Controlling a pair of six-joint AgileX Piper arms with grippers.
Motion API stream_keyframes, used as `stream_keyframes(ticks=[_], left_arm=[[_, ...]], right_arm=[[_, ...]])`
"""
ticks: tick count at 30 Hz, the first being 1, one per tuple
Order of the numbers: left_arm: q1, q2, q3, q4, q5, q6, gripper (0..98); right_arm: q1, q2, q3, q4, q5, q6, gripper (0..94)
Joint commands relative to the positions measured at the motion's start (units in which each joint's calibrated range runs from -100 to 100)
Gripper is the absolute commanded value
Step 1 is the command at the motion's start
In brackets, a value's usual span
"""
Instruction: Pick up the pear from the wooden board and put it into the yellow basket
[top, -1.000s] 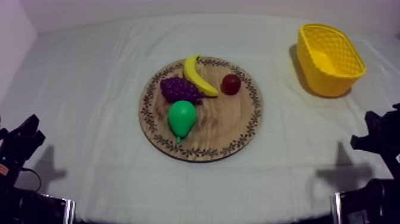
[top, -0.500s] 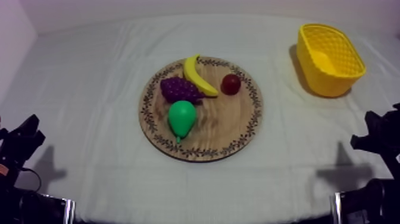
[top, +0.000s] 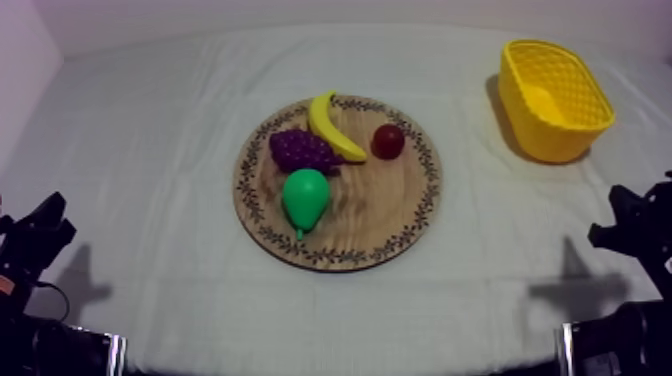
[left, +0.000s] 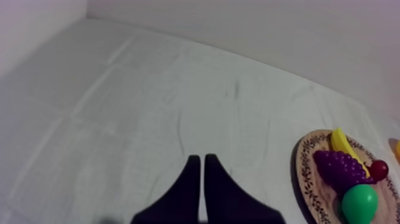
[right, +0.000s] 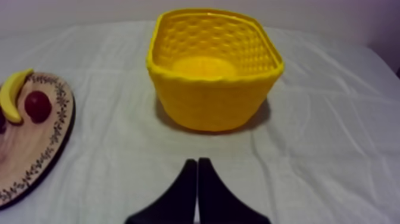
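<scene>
Desk (top: 150, 130) under grey-white cloth, everything sits on it.

Round wooden board with patterned rim (top: 390, 215) is mid-desk. All four toy fruits lie on it.

Yellow plastic basket with dimpled walls (top: 560, 140) stands upright at the far right of the desk, well apart from the board. Nothing in it that I can see.

My left claw (left: 201, 158): black fingers pressed together into a narrow wedge, gripping nothing, low at my left side over bare cloth, well apart from the board.

My right claw (right: 197, 161): fingers also pressed together, gripping nothing, low at my right side, pointing at the basket's near wall, with cloth between.

Yellow curved banana (top: 330, 125) is on the far part of the board, touching the grapes.

Purple bunch of grapes (top: 302, 150) is between banana and pear.

Green pear (top: 305, 198) is on the board, left of its centre, lying on its side with the narrow end toward the near rim, touching the grapes.

Small red fruit (top: 388, 141) is just beside the banana's right end.
</scene>
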Motion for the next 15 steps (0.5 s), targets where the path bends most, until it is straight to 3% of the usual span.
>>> stream_keyframes(ticks=[1, 7, 15], left_arm=[[0.0, 0.0, -0.1, -0.01, 0.0, 0.0, 0.1], [0.0, 0.0, -0.1, -0.01, 0.0, 0.0, 0.1], [0.0, 0.0, -0.1, -0.01, 0.0, 0.0, 0.1]], right_arm=[[-0.3, 3.0, -2.4, 0.0, -0.6, -2.2, 0.3], [-1.3, 14.7, -16.4, -2.7, 1.9, -2.8, 0.3], [-3.4, 35.5, -42.2, -6.9, 14.8, -3.0, 0.3]])
